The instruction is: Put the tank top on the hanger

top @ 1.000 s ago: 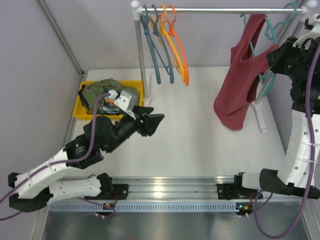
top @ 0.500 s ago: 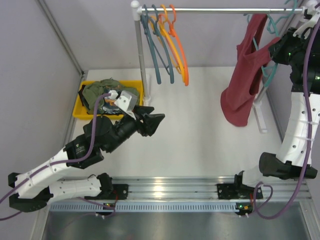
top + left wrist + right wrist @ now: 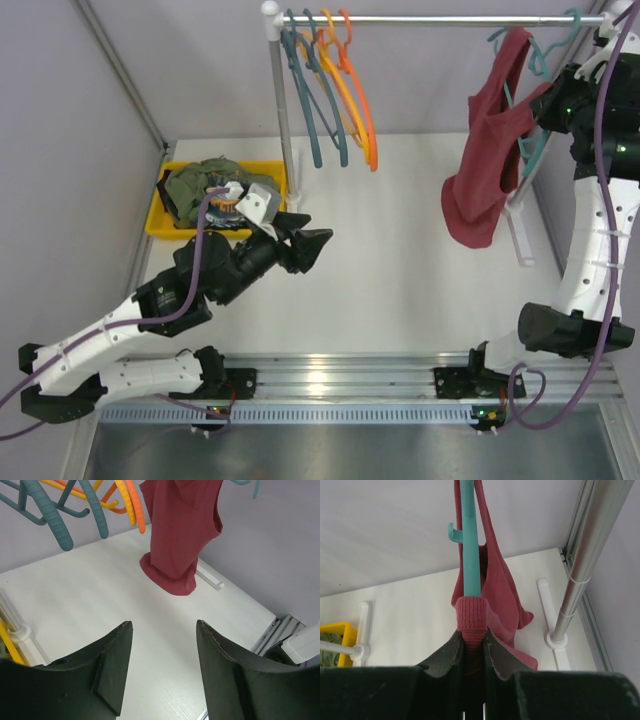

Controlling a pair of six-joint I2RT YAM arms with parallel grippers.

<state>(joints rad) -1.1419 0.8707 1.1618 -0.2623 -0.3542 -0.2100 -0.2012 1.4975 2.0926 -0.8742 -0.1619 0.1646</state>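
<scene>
The maroon tank top (image 3: 483,175) hangs at the right end of the rack, draped over the teal hanger (image 3: 530,152). My right gripper (image 3: 547,104) is shut on its ribbed shoulder strap (image 3: 471,614), pinched where it wraps the teal hanger's arm (image 3: 471,555) just above my jaws (image 3: 471,636). The hanger's hook sits up by the rack rod (image 3: 440,19). My left gripper (image 3: 318,245) hovers open and empty over the table's left-middle, apart from the garment. In the left wrist view the tank top (image 3: 180,535) hangs ahead of the open left gripper (image 3: 164,626).
A yellow bin (image 3: 158,224) at the left holds an olive-green garment (image 3: 205,180). Slate-blue hangers (image 3: 305,90), a yellow hanger (image 3: 345,90) and an orange one (image 3: 365,100) hang by the rack's left post (image 3: 283,110). The rack's right foot (image 3: 520,238) lies to the right of the tank top.
My right arm has lowered the tank top and hanger and swung them slightly. The left arm has shifted only a little.
</scene>
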